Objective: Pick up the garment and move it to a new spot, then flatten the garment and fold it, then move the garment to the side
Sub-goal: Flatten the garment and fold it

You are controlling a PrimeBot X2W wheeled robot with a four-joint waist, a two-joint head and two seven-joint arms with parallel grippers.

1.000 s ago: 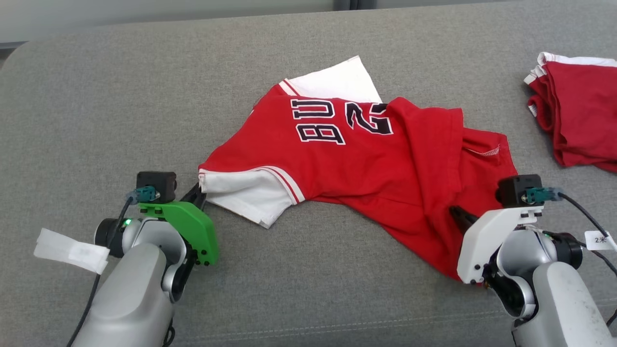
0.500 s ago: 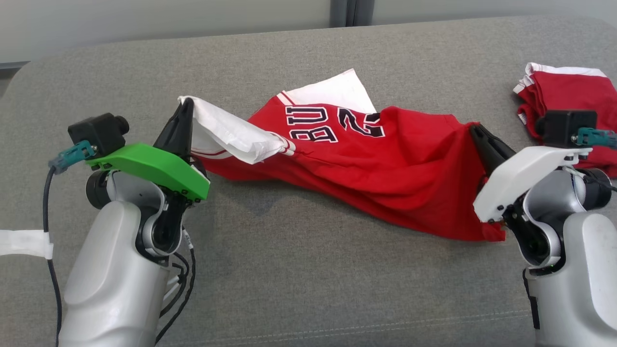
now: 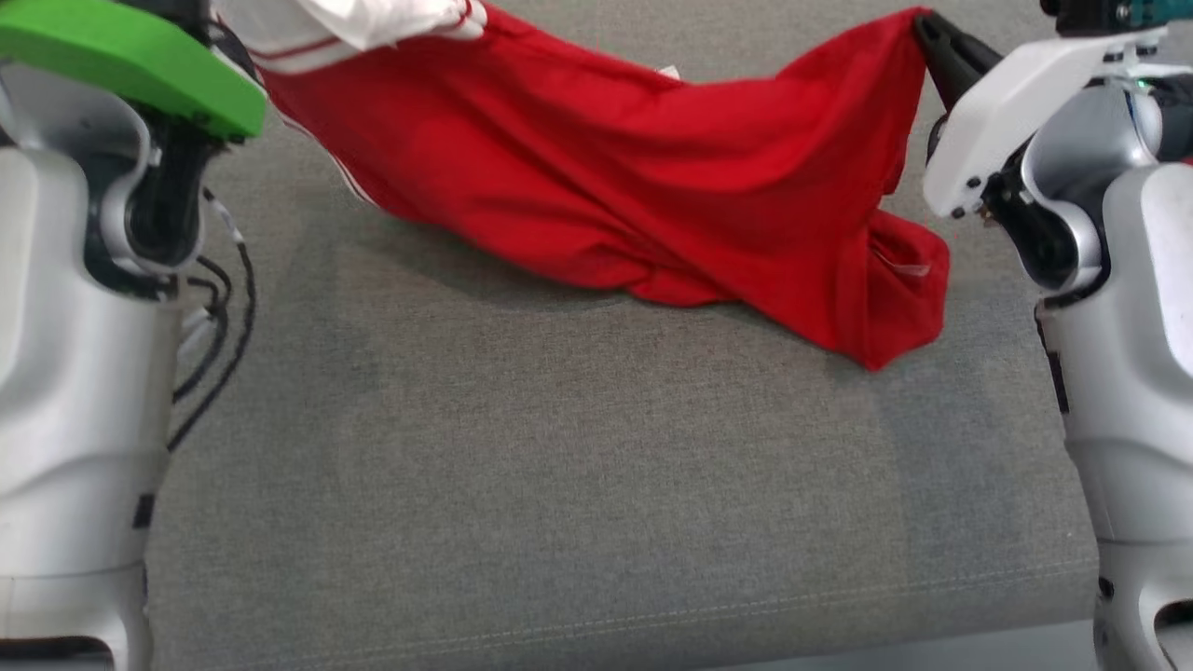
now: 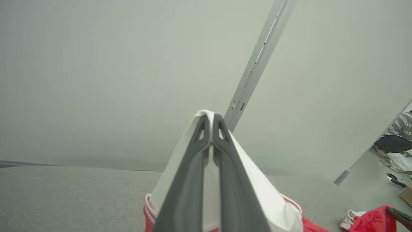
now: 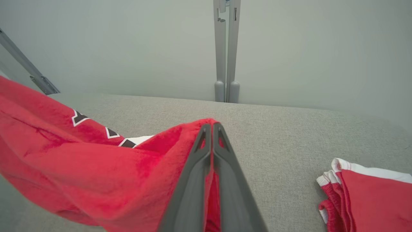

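Note:
The garment [image 3: 606,177] is a red jersey with white sleeves and dark lettering, hanging stretched between my two grippers above the grey cushion [image 3: 559,485]. My left gripper [image 4: 211,117] is shut on a white sleeve [image 4: 257,190] at the upper left of the head view, under its green wrist cover [image 3: 121,56]. My right gripper [image 5: 212,126] is shut on the red hem [image 5: 180,135], seen at the upper right of the head view [image 3: 923,23]. The jersey's lower end [image 3: 895,298] droops toward the cushion at the right.
A second red and white garment [image 5: 370,193] lies folded on the cushion to the right. A pale wall with a grey upright post [image 5: 227,48] stands behind the cushion. A heap of clothes and other things lies far off at the right in the left wrist view.
Both grippers have risen with the jersey, lifting it off the cushion and stretching it between them. The head view has tilted down, so the whole picture has shifted.

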